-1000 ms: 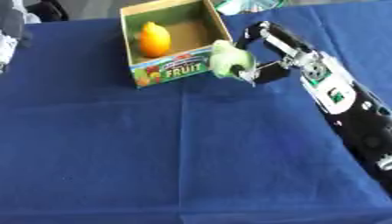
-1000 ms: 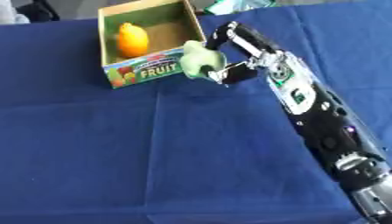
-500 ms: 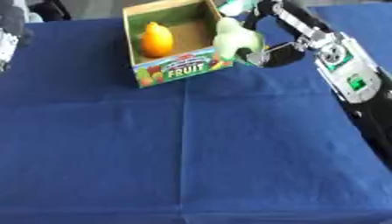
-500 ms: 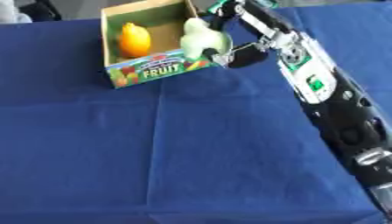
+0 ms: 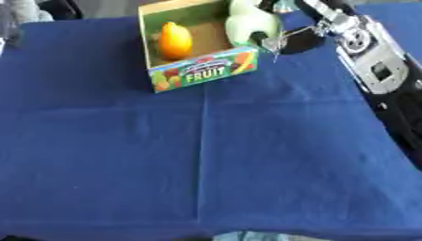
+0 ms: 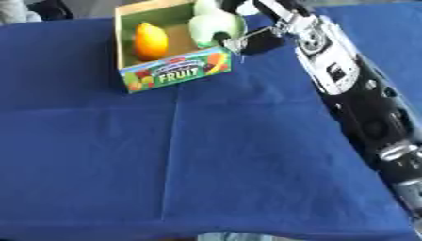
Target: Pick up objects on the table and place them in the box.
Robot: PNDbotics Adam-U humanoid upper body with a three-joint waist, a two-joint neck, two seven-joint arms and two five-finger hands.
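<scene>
The pale green, pear-shaped smooth object (image 5: 250, 26) is over the right side of the open cardboard fruit box (image 5: 200, 75), beside an orange fruit (image 5: 174, 40) inside. The right hand (image 5: 276, 35) has its fingers curled around its body. It looks light, stiff and slippery; the wide lower part seems the best hold.

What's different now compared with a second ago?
The right hand has carried the pale green fruit from in front of the box's near right corner up over the box, and still holds it. The orange fruit stays inside the box.
</scene>
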